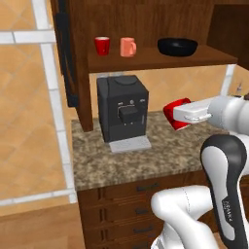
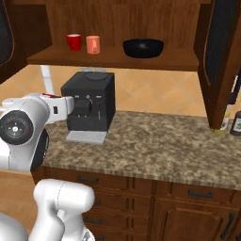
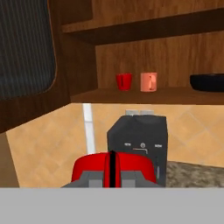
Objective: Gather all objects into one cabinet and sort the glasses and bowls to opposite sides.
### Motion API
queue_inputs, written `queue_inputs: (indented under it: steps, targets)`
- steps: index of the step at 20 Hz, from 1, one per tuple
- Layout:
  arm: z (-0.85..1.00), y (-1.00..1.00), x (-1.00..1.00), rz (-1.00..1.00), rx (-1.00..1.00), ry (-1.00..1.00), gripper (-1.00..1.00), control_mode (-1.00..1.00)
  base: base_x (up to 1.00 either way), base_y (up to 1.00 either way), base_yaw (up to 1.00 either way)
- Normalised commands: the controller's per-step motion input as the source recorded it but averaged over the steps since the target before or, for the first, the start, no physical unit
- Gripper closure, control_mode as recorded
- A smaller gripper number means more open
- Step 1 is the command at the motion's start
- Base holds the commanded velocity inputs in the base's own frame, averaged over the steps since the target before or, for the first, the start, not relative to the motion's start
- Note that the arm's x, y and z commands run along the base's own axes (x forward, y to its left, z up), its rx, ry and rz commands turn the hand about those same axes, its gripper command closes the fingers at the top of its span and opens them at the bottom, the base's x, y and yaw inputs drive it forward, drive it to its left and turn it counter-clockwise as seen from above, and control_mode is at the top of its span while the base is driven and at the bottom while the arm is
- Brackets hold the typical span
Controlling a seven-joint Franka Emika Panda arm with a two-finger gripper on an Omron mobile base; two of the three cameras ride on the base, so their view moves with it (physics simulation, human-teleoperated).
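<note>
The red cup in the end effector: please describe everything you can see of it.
The red cup is small, glossy and plain, with its handle visible between the fingers. It lies tilted on its side in the end effector, which is shut on it. It hangs above the granite counter, right of the coffee machine, below the shelf.

Orange tiled wall (image 1: 24, 121), speckled granite counter (image 2: 155, 141), brown wooden drawers (image 2: 188, 197).
</note>
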Motion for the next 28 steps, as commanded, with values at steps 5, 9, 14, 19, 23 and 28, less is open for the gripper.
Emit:
queue_inputs:
  steps: [5,9,14,19,23,28]
  targets:
    - [0.00,0.00,0.00,0.00,0.00,0.00,1.00,1.00,0.66,0.33,0.00]
    - [0.00,0.00,0.00,0.00,0.00,0.00,1.00,1.00,0.40,0.22,0.01]
    - [0.00,0.00,0.00,0.00,0.00,0.00,1.00,1.00,0.21,0.11,0.02]
    - [0.00,0.00,0.00,0.00,0.00,0.00,1.00,1.00,-0.01,0.00,0.00]
    - [0.20,0.04,-0.11,0.08,0.01,-0.11,1.00,-1.00,0.00,0.00,0.00]
    - [0.65,0.25,-0.06,0.18,0.03,-0.05,1.00,-1.00,0.00,0.00,0.00]
